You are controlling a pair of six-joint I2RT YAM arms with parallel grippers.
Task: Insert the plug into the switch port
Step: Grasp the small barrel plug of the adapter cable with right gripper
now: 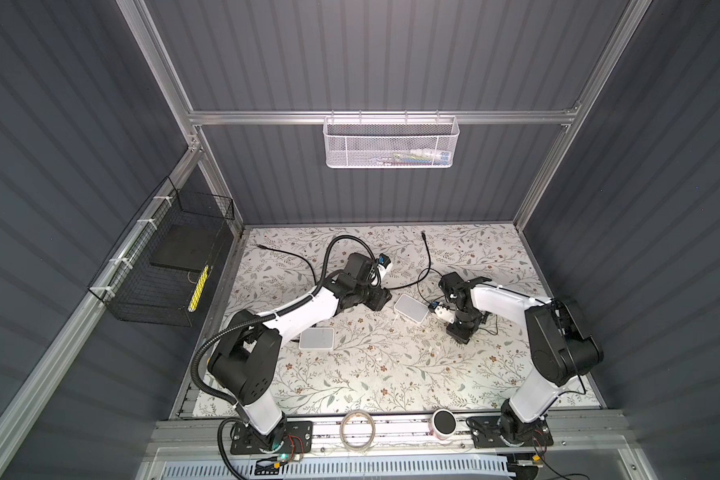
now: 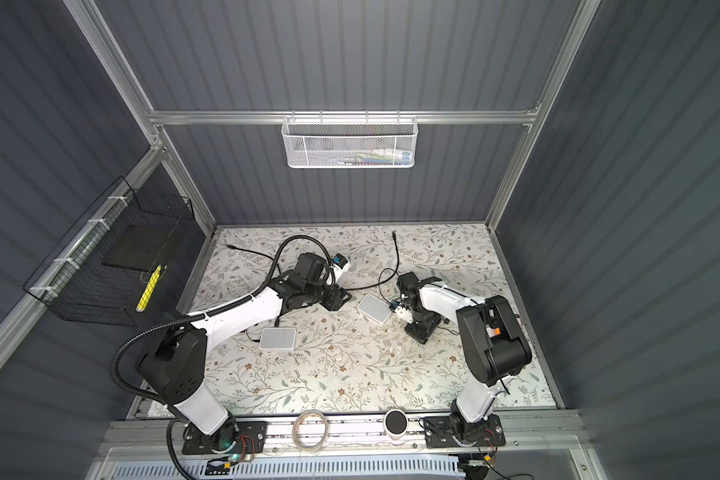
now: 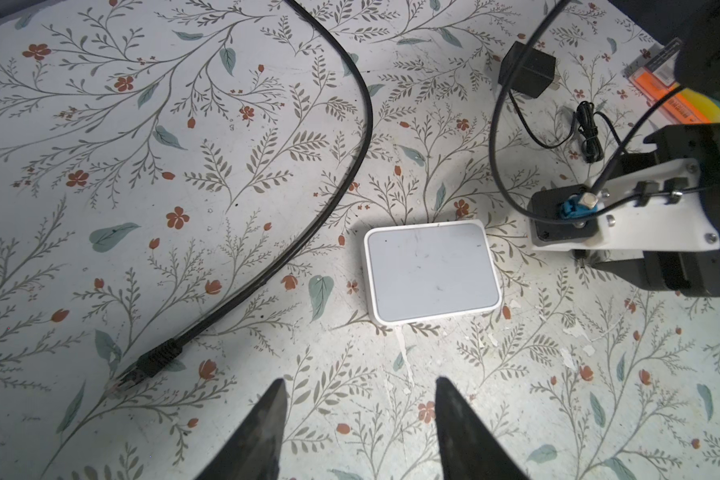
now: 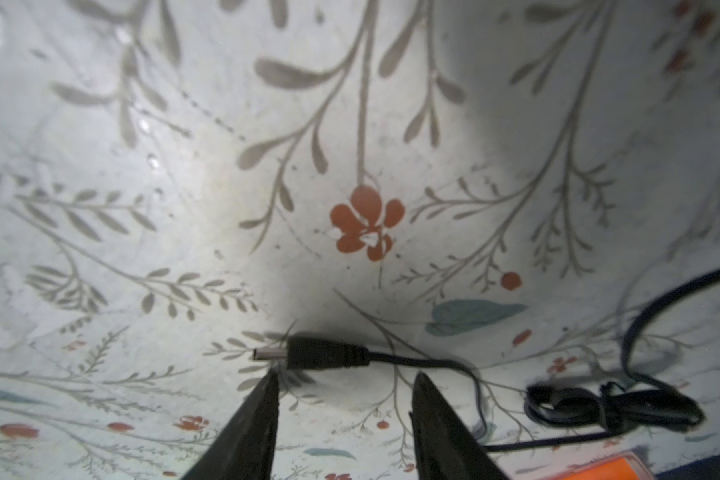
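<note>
– Two white switches lie on the tabletop [image 1: 391, 374]. Which one counts?
– I'd say the middle switch [image 1: 411, 308], since both arms crowd round it. The other switch [image 1: 316, 338] sits back beside the left arm, well apart from either claw.
– And the plug?
– The barrel plug [image 4: 308, 355] lies flat on the tabletop, right at the tips of the right claw [image 4: 348, 376]. Its thin lead [image 4: 412, 359] trails off to a bundled coil [image 4: 649, 409].
– Held?
– No. The right claw is spread and empty, down low over it. One fingertip [image 4: 272, 376] sits right at the plug's metal tip; whether they touch I cannot tell.
– Why so low?
– To pick it up, I judge. But the plug lies lengthways across the gap, so closing now would squeeze it end to end. A turn of the wrist looks needed to take it by the sides.
– The left claw?
– The left claw [image 3: 361, 382] is spread too, holding nothing, and hangs above the tabletop near the middle switch. I read that as standing by to steady the light box when the plug pushes in.
– What's the black cable beside it?
– A network plug [image 3: 159, 359] on its own cable, lying loose, apart from the switch.
– Can you see the port?
– No. Only the switch's top face shows; its ports are hidden from every view.
</note>
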